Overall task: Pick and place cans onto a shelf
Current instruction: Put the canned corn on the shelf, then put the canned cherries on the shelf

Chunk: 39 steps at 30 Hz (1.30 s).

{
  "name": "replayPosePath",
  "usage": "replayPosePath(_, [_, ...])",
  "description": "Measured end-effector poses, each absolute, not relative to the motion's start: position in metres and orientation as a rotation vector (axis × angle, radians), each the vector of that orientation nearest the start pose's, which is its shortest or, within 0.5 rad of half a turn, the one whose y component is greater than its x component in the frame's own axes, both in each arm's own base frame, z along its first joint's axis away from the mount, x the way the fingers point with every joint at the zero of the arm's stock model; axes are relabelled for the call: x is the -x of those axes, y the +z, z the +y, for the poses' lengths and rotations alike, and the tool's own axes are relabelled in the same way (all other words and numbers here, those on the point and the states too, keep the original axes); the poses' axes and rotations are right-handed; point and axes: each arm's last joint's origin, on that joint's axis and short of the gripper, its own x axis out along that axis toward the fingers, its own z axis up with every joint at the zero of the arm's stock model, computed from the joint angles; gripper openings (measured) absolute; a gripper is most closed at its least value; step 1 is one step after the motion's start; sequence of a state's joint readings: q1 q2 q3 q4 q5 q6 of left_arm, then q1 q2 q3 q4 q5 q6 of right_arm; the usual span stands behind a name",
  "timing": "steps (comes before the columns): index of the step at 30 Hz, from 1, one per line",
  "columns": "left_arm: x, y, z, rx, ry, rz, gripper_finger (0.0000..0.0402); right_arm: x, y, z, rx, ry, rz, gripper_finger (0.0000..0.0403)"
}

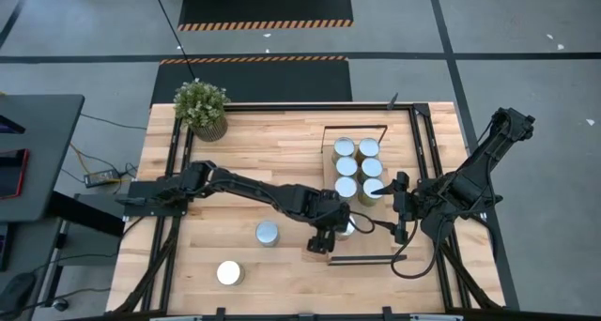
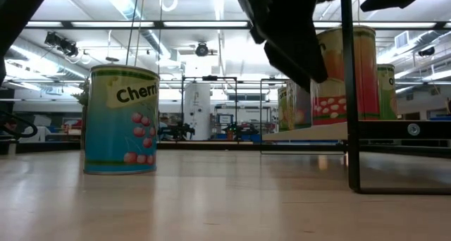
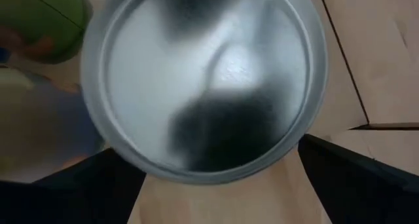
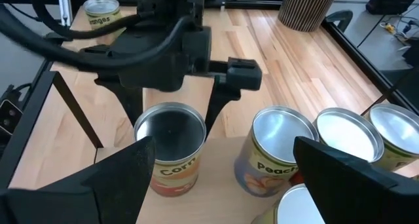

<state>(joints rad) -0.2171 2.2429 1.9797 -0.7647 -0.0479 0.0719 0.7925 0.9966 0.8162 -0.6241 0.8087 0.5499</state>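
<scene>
The shelf (image 1: pixel 331 248), a narrow light-wood board with black end frames, lies right of the table's middle. Several silver-lidded cans (image 1: pixel 359 166) stand on it in two rows. My left gripper (image 1: pixel 332 233) reaches in from the left and is open around an orange "Corn" can (image 4: pixel 170 155) at the shelf's near end. My right gripper (image 1: pixel 398 206) is open and empty just right of the shelf, pointing toward the cans. Two more cans (image 1: pixel 268 233) (image 1: pixel 228 272) stand upright on the table, left of the shelf. My left gripper comes at the Corn can from above, pointing down, one finger (image 4: pixel 215 112) on each side of its wall just below the rim (image 3: pixel 298 135). The can stands upright between the fingers. Its base appears to rest on the shelf board (image 4: pixel 222 152).
A potted plant (image 1: pixel 201 107) stands at the table's far left corner. A blue "Cherry" can (image 2: pixel 121 121) stands on the bare tabletop in the low view. A black metal frame (image 1: pixel 424 147) runs along the table's sides. Bare tabletop lies between the plant and the shelf.
</scene>
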Motion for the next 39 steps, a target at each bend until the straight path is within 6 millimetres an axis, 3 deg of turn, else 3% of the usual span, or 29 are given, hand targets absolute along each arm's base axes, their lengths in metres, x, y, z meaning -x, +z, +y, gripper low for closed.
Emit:
replayPosePath(9, [-0.476, 0.259, -0.103, -0.191, -0.121, 0.976, 0.0394, -0.148, 0.277, 0.12, 0.033, -0.165, 0.524, 0.0371])
replayPosePath(14, [-0.475, 0.267, -0.103, -0.277, 0.013, 0.961, 0.0394, -0.148, 0.277, 0.12, 0.041, -0.163, 0.526, 0.0371])
replayPosePath(27, [-0.466, 0.273, -0.116, -0.352, 0.064, 0.965, 0.0394, -0.148, 0.277, 0.12, 0.037, -0.165, 0.527, 0.0371])
replayPosePath(39, [-0.426, 0.271, -0.137, -0.399, 0.038, 1.247, 0.0394, -0.148, 0.277, 0.12, 0.059, -0.164, 0.523, 0.0371])
